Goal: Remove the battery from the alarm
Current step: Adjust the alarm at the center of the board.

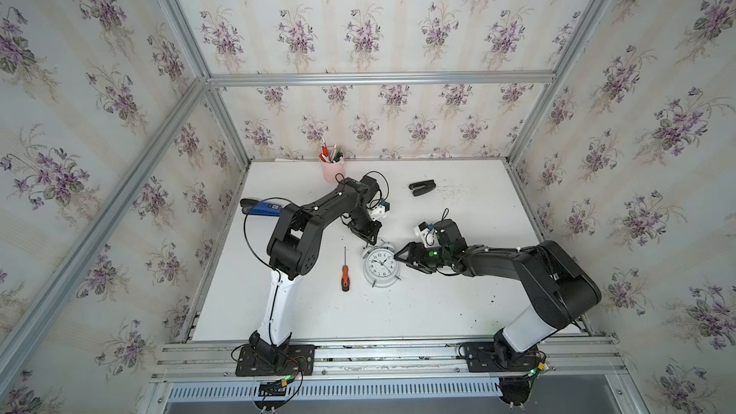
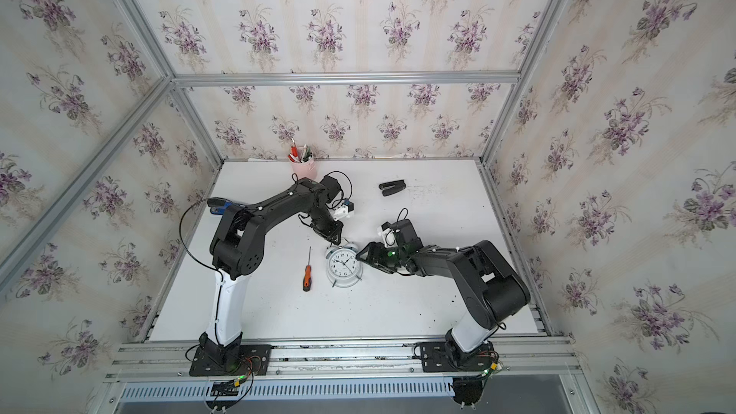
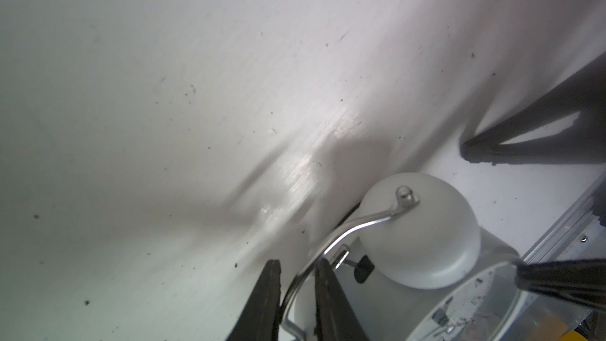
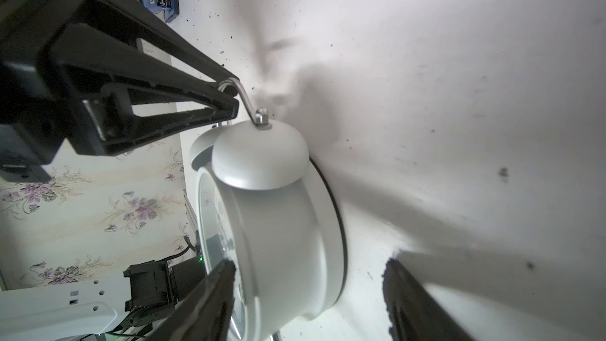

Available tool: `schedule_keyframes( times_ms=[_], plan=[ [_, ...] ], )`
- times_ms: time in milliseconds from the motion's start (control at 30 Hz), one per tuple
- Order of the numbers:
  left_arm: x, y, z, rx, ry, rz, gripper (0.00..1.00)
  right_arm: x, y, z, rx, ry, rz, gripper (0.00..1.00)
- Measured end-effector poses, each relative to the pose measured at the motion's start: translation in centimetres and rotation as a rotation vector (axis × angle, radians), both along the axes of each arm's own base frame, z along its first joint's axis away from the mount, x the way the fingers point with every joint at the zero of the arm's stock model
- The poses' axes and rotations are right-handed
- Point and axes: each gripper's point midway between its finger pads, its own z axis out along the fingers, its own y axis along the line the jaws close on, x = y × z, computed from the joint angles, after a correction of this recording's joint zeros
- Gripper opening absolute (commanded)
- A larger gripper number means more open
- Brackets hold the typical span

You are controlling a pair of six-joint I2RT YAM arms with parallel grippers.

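On white surface (image 1: 438,304), likely rigid, slippery white twin-bell alarm clock (image 1: 381,266): left end effector (image 1: 373,241) is closing around 12 o'clock metal wire handle (image 3: 360,224); right end effector (image 4: 310,265) released.

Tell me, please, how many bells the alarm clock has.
2. The near bell faces the right arm's side; the far bell shows partly behind it, by the left pincer.

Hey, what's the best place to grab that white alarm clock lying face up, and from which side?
Take the wire handle above the bells, coming from the far side. The alarm clock lies on its back, so its body is wide and low, while the thin handle seems to stand clear of the table. The fingers of the left gripper straddle it there.
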Motion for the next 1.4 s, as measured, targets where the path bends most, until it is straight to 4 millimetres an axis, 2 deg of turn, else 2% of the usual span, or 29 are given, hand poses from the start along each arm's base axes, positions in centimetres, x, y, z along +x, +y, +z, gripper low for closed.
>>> schedule_keyframes(
  times_ms=[133, 200, 433, 567, 667, 800, 967, 1100, 1267, 1400],
  plan=[
    [-0.3, 0.2, 0.3, -0.003, 0.012, -0.015, 0.07, 0.3, 0.1, 0.2, -0.002, -0.002, 0.001, 0.71],
    [-0.1, 0.1, 1.4, -0.024, 0.003, 0.003, 0.04, 0.4, 0.1, 0.4, -0.008, -0.004, 0.001, 0.71],
    [1.9, -0.1, 9.7, -0.103, -0.169, 0.054, 0.02, 1.3, 0.1, 2.6, -0.008, -0.054, 0.001, 0.72],
    [2.9, 1.6, 13.2, -0.021, -0.292, 0.09, 0.02, 1.6, -0.8, 4.5, -0.008, -0.081, -0.024, 0.75],
    [3.5, 3.8, 14.8, 0.103, -0.39, 0.119, 0.02, 2.2, -2.0, 6.3, -0.002, -0.122, -0.058, 0.76],
    [3.6, 5.6, 15.2, 0.278, -0.482, 0.127, 0.02, 2.7, -3.6, 7.8, -0.004, -0.16, -0.091, 0.77],
    [3.7, 5.8, 14.0, 0.458, -0.564, 0.105, 0.01, 2.3, -5.0, 7.6, -0.02, -0.155, -0.111, 0.77],
    [4.2, 4.9, 12.7, 0.568, -0.629, 0.075, 0.01, 1.4, -5.5, 7.2, -0.029, -0.141, -0.114, 0.77],
    [4.1, 2.6, 12.9, 0.633, -0.717, 0.03, 0.01, 0.9, -6.4, 7.4, -0.026, -0.152, -0.13, 0.77],
    [2.9, 0.1, 13.0, 0.656, -0.778, -0.011, 0.01, 0.7, -8.0, 6.7, -0.037, -0.13, -0.18, 0.77]
  ],
)
